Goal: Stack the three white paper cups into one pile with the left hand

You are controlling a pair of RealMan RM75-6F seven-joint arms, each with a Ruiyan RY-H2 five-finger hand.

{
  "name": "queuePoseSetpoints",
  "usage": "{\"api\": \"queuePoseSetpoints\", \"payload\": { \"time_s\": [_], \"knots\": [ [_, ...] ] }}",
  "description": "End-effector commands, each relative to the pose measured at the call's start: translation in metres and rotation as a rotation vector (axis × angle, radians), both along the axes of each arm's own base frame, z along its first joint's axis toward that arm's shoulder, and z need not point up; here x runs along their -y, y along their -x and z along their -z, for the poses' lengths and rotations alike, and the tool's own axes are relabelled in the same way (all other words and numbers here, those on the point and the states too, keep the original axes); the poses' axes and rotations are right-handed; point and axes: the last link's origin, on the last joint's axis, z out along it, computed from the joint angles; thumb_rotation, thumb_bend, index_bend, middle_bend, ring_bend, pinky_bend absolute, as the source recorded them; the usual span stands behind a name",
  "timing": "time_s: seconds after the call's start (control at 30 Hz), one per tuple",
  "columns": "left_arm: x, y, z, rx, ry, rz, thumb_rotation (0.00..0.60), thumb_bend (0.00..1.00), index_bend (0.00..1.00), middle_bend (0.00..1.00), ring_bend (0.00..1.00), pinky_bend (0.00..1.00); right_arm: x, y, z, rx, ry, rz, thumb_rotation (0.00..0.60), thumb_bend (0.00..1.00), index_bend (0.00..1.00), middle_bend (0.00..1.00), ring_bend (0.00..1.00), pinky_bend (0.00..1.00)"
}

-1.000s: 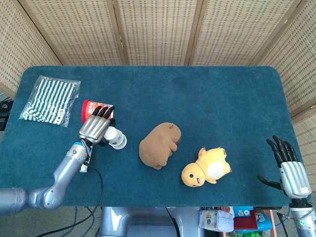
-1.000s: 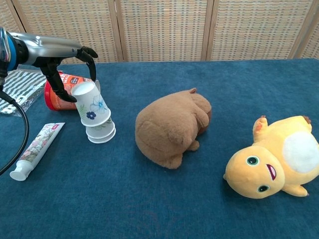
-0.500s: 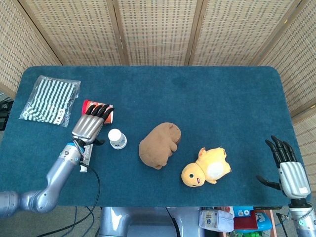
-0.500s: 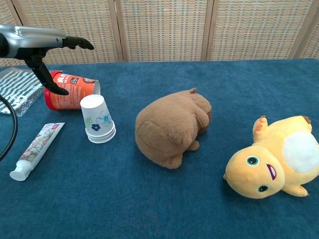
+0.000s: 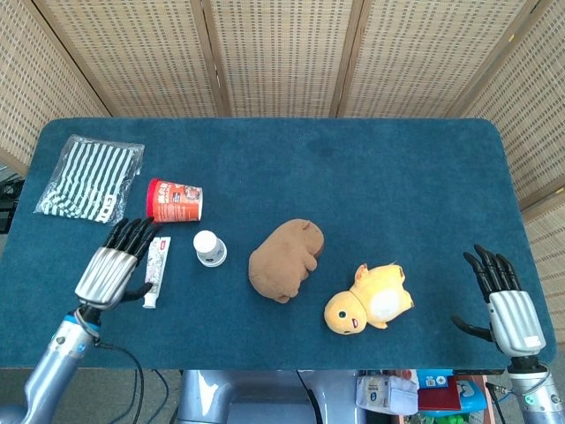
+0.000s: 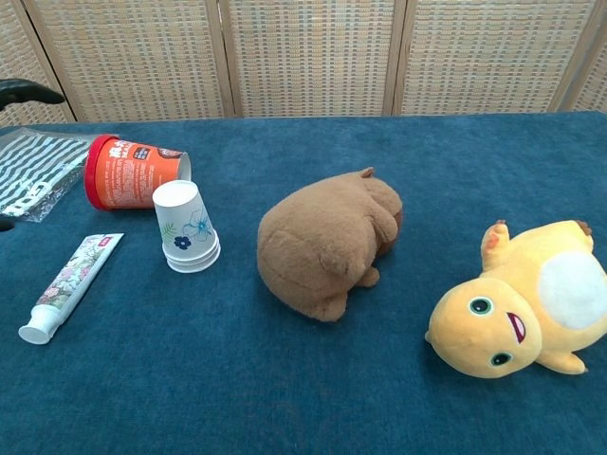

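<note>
Standing upside down in one nested pile [image 6: 189,227], the cups sit between the toothpaste tube [image 6: 66,286] and the brown plush [image 6: 327,242]. Left hand [image 5: 112,267] hovers empty, fingers spread. Any sideways brush from it could topple that stack. Right hand [image 5: 503,300] idles, splayed.

Left hand [image 5: 112,263] and right hand [image 5: 503,300] empty, spread.

White paper cups with blue flower print, stacked upside down [image 6: 188,227]: three, seemingly
Red cylindrical snack tub [image 6: 133,172]: one
Toothpaste tube [image 6: 68,286]: one
Striped plastic bag [image 5: 90,179]: one
Brown plush animal [image 6: 327,242]: one
Yellow plush chick [image 6: 517,305]: one
</note>
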Motion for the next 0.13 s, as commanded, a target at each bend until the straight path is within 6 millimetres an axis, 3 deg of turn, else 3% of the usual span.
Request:
{"api": "queuePoseSetpoints", "payload": {
  "time_s": [0.03, 0.13],
  "knots": [
    [0.0485, 0.0349, 0.0097, 0.03, -0.074, -0.021, 0.6, 0.24, 0.0, 0.0, 0.0, 0.0, 0.0004, 0.0001, 0.0005, -0.001, 0.0, 0.003, 0.6, 0.05, 0.0, 0.0, 0.0, 0.0],
    [0.056, 0.0422, 0.0119, 0.019, -0.107, -0.025, 0.6, 0.24, 0.0, 0.0, 0.0, 0.0, 0.0012, 0.0008, 0.0013, -0.004, -0.002, 0.005, 0.6, 0.05, 0.0, 0.0, 0.0, 0.0]
  ]
}}
